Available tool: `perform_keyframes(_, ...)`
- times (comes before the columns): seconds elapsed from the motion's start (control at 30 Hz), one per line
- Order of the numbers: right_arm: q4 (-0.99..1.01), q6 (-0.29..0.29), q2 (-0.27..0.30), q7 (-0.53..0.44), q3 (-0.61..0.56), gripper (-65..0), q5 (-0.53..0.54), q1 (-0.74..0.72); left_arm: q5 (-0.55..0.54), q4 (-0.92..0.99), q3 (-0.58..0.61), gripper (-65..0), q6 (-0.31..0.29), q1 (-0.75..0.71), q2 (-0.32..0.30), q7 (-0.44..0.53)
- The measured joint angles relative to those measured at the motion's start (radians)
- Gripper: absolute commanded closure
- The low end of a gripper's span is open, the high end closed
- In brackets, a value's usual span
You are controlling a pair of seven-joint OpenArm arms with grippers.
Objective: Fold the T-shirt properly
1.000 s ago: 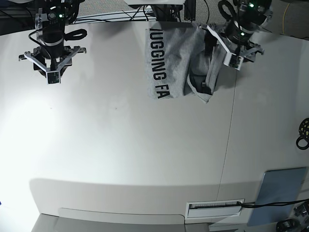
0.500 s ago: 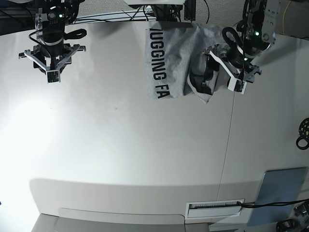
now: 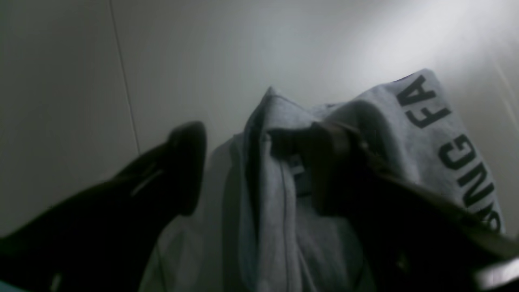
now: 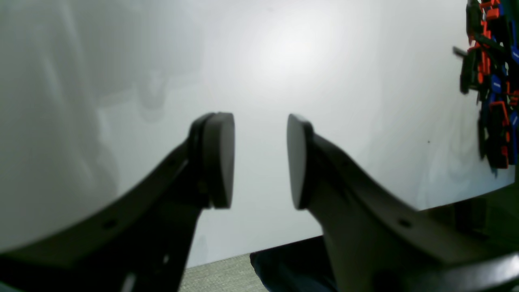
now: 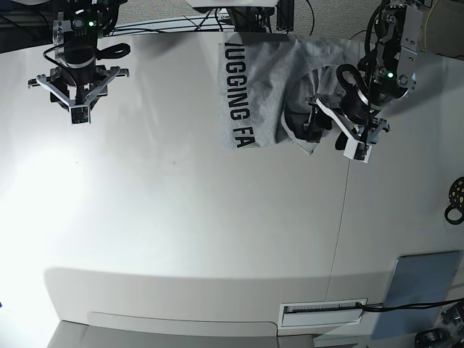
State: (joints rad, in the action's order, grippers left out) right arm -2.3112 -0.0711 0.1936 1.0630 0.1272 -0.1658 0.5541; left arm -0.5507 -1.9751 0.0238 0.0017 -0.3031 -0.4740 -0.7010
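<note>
Your base view places the T-shirt (image 5: 268,87) bunched at the far edge of the white table (image 5: 203,217), with the left gripper (image 5: 330,130) reaching down at its right-hand folds. The left wrist view shows no contact: one dark finger (image 3: 336,162) hovers over the grey cloth (image 3: 284,211) while the other finger (image 3: 186,162) stands clear over bare table, so the jaws are apart, with cloth lying below them but not pinched. The right gripper (image 5: 78,101) hangs above the table's far left corner, well apart from the shirt; its wrist view shows the two pads (image 4: 219,158) parted with nothing between. Black capitals on the shirt read "UGGING FA" from the base view.
</note>
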Motion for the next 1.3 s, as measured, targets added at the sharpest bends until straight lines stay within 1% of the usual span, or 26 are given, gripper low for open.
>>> perform_keyframes(0.07,0.0,0.0,0.0,0.0,0.0,-21.9,0.0,0.0,0.001,0.026,0.0,-36.8,-0.011,0.0,0.0,0.0)
perform_keyframes(0.13,0.0,0.0,0.0,0.0,0.0,-21.9,0.0,0.0,-0.008,0.059,0.0,-36.8,-0.058,-0.001,0.0,0.0)
perform_keyframes(0.23,0.0,0.0,0.0,0.0,0.0,-21.9,0.0,0.0,-0.055,0.103,0.0,-36.8,-0.116,-0.001,0.001,0.006)
perform_keyframes(0.27,0.0,0.0,0.0,0.0,0.0,-21.9,0.0,0.0,-0.057,0.111,0.0,-36.8,-0.127,-0.001,0.002,0.01)
perform_keyframes(0.33,0.0,0.0,0.0,0.0,0.0,-21.9,0.0,0.0,-0.053,0.115,0.0,-35.5,-0.126,-0.001,0.003,0.027)
perform_keyframes(0.43,0.0,0.0,0.0,0.0,0.0,-21.9,0.0,0.0,-0.054,0.115,0.0,-28.3,-0.126,0.003,0.002,0.055)
perform_keyframes(0.47,0.0,0.0,0.0,0.0,0.0,-21.9,0.0,0.0,-0.054,0.115,0.0,-24.3,-0.125,0.006,0.003,0.055)
perform_keyframes(0.53,0.0,0.0,0.0,0.0,0.0,-21.9,0.0,0.0,-0.056,0.115,0.0,-13.3,-0.126,0.016,0.003,0.053)
perform_keyframes(0.57,0.0,0.0,0.0,0.0,0.0,-21.9,0.0,0.0,-0.057,0.115,0.0,-7.1,-0.115,0.019,0.003,0.053)
perform_keyframes(0.6,0.0,0.0,0.0,0.0,0.0,-21.9,0.0,0.0,-0.06,0.115,0.0,-1.8,-0.091,0.019,0.003,0.053)
perform_keyframes(0.63,0.0,0.0,0.0,0.0,0.0,-21.9,0.0,0.0,-0.059,0.115,0.0,0.0,-0.068,0.019,0.003,0.053)
perform_keyframes(0.67,0.0,0.0,0.0,0.0,0.0,-21.9,0.0,0.0,-0.053,0.115,0.0,0.0,-0.037,0.017,0.003,0.052)
perform_keyframes(0.73,0.0,0.0,0.0,0.0,0.0,-21.9,0.0,0.0,-0.007,0.115,0.0,0.0,0.009,0.019,0.003,0.052)
perform_keyframes(0.8,0.0,0.0,0.0,0.0,0.0,-21.9,0.0,0.0,0.037,0.115,0.0,0.0,0.091,0.026,-0.001,0.05)
perform_keyframes(0.93,0.0,0.0,0.0,0.0,0.0,-21.9,0.0,0.0,0.093,0.115,0.0,0.0,0.153,0.039,-0.031,0.052)
perform_keyframes(1.17,0.0,0.0,0.0,0.0,0.0,-21.9,0.0,0.0,0.229,0.115,0.0,0.0,0.379,0.038,-0.031,0.037)
perform_keyframes(1.2,0.0,0.0,0.0,0.0,0.0,-21.9,0.0,0.0,0.233,0.115,-0.002,0.0,0.389,0.038,-0.032,0.036)
perform_keyframes(1.27,0.0,0.0,0.0,-0.001,0.0,-21.9,0.0,0.0,0.228,0.115,-0.002,0.0,0.391,0.038,-0.031,0.028)
perform_keyframes(1.3,0.0,0.0,0.0,0.0,0.0,-21.9,0.0,0.0,0.183,0.115,-0.002,0.0,0.391,0.039,-0.031,0.029)
